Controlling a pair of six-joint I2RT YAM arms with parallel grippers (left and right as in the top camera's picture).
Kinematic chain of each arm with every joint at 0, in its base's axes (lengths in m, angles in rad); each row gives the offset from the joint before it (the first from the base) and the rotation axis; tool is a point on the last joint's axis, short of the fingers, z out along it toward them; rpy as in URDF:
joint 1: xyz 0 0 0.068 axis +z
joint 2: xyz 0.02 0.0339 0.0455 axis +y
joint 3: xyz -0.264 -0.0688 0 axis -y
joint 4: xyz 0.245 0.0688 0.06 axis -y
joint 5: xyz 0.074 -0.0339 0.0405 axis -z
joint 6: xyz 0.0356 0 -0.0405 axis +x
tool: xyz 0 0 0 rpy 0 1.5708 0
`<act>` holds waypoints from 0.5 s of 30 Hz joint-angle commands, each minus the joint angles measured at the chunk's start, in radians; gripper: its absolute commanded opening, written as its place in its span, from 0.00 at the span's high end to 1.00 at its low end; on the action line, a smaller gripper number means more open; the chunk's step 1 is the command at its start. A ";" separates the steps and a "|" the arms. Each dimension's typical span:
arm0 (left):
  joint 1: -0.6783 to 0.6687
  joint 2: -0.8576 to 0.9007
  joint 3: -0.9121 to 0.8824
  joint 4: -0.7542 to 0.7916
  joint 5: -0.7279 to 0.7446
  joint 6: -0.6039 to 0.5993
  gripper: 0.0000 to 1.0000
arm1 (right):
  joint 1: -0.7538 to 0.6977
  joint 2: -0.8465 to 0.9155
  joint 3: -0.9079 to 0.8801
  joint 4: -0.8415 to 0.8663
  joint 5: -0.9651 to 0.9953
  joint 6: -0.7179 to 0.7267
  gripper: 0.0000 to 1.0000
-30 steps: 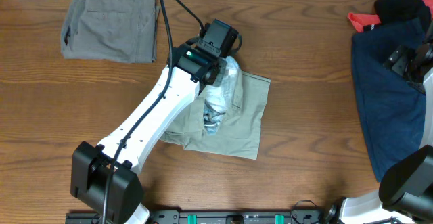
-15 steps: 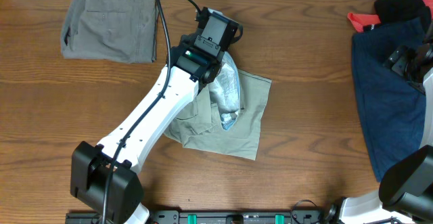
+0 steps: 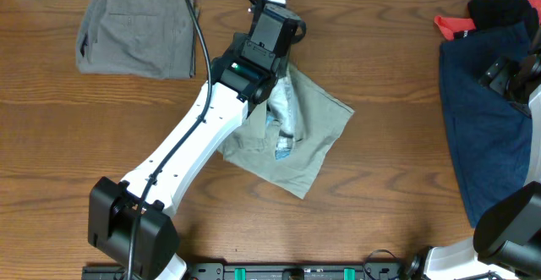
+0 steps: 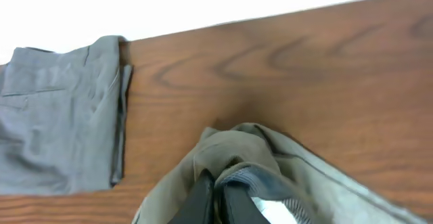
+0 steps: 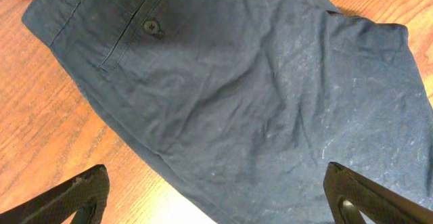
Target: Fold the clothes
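The khaki shorts (image 3: 313, 136) lie near the middle of the desk (image 3: 397, 195), a soft, matte cotton sheet spread in a skewed diamond with one corner pointing toward the front edge. Their upper edge is bunched and lifted into rumpled folds, where the pale blue lining (image 3: 286, 119) shows as a crinkled, slightly shiny strip. The left hand (image 4: 218, 195) is clenched on that gathered edge, its dark fingers pressed together with khaki cloth and striped lining caught between them. The grey-olive shorts (image 3: 135, 30) sit at the far left corner, folded into a neat, flat rectangle with stacked layered edges. The navy shorts (image 5: 237, 95) lie at the right side, spread flat and lightly creased, with a stitched pocket welt and a small dark button. The right hand (image 5: 216, 200) hangs over them, its black fingers spread wide and gripping nothing. A red cloth (image 3: 452, 24) and a black cloth (image 3: 503, 9) are heaped just beyond the navy pair. The desk is glossy brown wood with wavy grain.
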 commanded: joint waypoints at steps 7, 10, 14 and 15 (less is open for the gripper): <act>0.001 -0.025 0.027 0.067 0.205 -0.156 0.94 | 0.001 0.006 0.012 0.000 0.014 0.013 0.01; -0.001 -0.021 0.027 0.067 0.289 -0.185 0.94 | 0.001 0.006 0.012 0.000 0.014 0.013 0.01; -0.019 -0.005 0.027 0.066 0.377 -0.192 0.94 | 0.001 0.006 0.012 0.000 0.014 0.013 0.01; -0.026 0.000 0.027 0.066 0.395 -0.192 0.94 | 0.001 0.006 0.012 0.000 0.014 0.013 0.01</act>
